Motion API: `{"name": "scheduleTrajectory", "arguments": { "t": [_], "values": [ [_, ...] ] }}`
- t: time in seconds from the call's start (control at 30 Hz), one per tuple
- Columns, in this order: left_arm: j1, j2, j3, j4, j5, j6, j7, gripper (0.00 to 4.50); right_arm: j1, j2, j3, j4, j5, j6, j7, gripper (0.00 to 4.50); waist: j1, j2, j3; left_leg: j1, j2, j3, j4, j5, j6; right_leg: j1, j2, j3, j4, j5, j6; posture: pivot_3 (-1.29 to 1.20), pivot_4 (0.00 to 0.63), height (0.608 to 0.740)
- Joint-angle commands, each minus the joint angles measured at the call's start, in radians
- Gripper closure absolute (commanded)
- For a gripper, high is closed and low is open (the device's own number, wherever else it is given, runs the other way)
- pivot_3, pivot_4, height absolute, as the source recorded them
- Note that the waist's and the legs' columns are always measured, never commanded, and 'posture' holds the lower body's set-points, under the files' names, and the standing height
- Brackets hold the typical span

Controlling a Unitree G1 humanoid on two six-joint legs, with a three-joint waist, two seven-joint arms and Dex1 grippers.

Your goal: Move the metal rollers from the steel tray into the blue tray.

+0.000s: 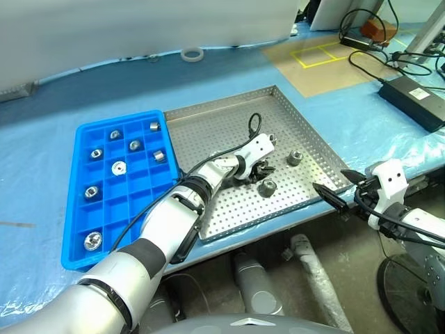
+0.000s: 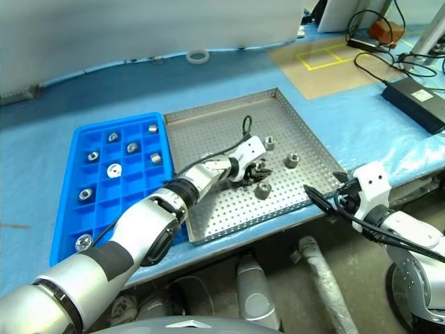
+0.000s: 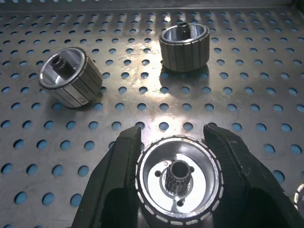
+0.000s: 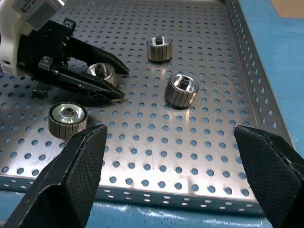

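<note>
Left gripper (image 3: pixel 178 183) closes on roller (image 3: pixel 178 178) on steel tray (image 1: pixel 229 125). Grip on curved sides: roller may slip during lift. Right gripper (image 4: pixel 171 190) spread wide, idle near tray rim. Blue tray (image 1: pixel 76 209) beside.

Beyond my work I note a white tape ring (image 1: pixel 192 53) on the pale blue table cover (image 1: pixel 42 132), and a black power brick (image 1: pixel 414 97) with cables (image 1: pixel 368 59) near a yellow-taped brown mat (image 1: pixel 327 59).

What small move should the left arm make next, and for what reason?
Probably lift straight up. The left gripper is closing its jaws on a metal roller that sits on the steel tray. Raising it first should clear the tray's rim before carrying it to the blue tray.
</note>
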Motion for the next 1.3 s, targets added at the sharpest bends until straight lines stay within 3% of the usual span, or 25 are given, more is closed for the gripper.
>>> {"name": "scheduleTrajectory", "arguments": {
  "t": [0.03, 0.27, 0.53, 0.77, 0.97, 1.13, 1.3],
  "values": [
    [-0.020, -0.030, 0.111, -0.070, -0.113, 0.034, -0.044, 2.79, -0.043, 0.007, 0.021, 0.001, 0.017, -0.027, 0.012, 0.00, -0.001, 0.000, 0.000, 0.000, 0.000, 0.000, 0.000, 0.000, 0.000, 0.000, 0.000, 0.000, 0.000, 0.000, 0.000, -0.71, 0.150, 0.740],
    [0.075, 0.057, 0.169, -0.386, -0.216, 0.136, -0.143, 2.79, -0.233, 0.025, 0.143, 0.083, 0.068, -0.021, 0.093, 0.00, 0.006, 0.000, 0.000, 0.003, 0.000, -0.001, 0.000, 0.000, 0.007, 0.004, -0.002, -0.004, 0.003, 0.006, -0.010, -0.55, 0.150, 0.740],
    [0.399, 0.234, 0.137, -1.054, -0.240, 0.453, -0.083, 2.79, -0.433, 0.052, 0.310, 0.246, 0.080, -0.070, 0.279, 0.00, 0.069, 0.000, 0.000, 0.016, 0.006, -0.001, -0.002, -0.001, 0.008, 0.012, -0.001, -0.010, 0.010, 0.006, -0.010, -0.36, 0.150, 0.740],
    [0.627, 0.372, 0.170, -1.413, -0.251, 0.619, 0.022, 2.79, -0.606, 0.107, 0.441, 0.446, 0.021, -0.157, 0.430, 0.00, 0.209, 0.000, 0.001, 0.022, 0.009, -0.001, -0.002, 0.004, -0.003, 0.012, 0.001, -0.009, 0.021, 0.005, -0.012, -0.15, 0.150, 0.740],
    [0.797, 0.379, 0.241, -1.659, -0.291, 0.719, 0.155, 2.79, -0.705, 0.149, 0.519, 0.600, -0.035, -0.226, 0.530, 0.00, 0.335, 0.000, 0.001, 0.023, 0.009, 0.001, -0.004, 0.004, -0.008, 0.012, 0.001, -0.002, 0.021, 0.006, -0.013, -0.02, 0.150, 0.740],
    [0.917, 0.368, 0.265, -1.868, -0.334, 0.798, 0.234, 2.79, -0.765, 0.186, 0.548, 0.695, -0.070, -0.268, 0.587, 0.00, 0.388, 0.000, 0.001, 0.023, 0.009, 0.003, -0.006, 0.004, -0.008, 0.011, 0.001, 0.000, 0.021, 0.005, -0.014, 0.03, 0.150, 0.740],
    [1.001, 0.387, 0.273, -1.968, -0.359, 0.866, 0.279, 2.79, -0.777, 0.204, 0.553, 0.729, -0.090, -0.288, 0.611, 0.00, 0.403, 0.000, 0.001, 0.025, 0.010, 0.003, -0.008, 0.006, -0.012, 0.011, 0.002, 0.001, 0.022, 0.005, -0.014, 0.06, 0.150, 0.740]
  ]
}}
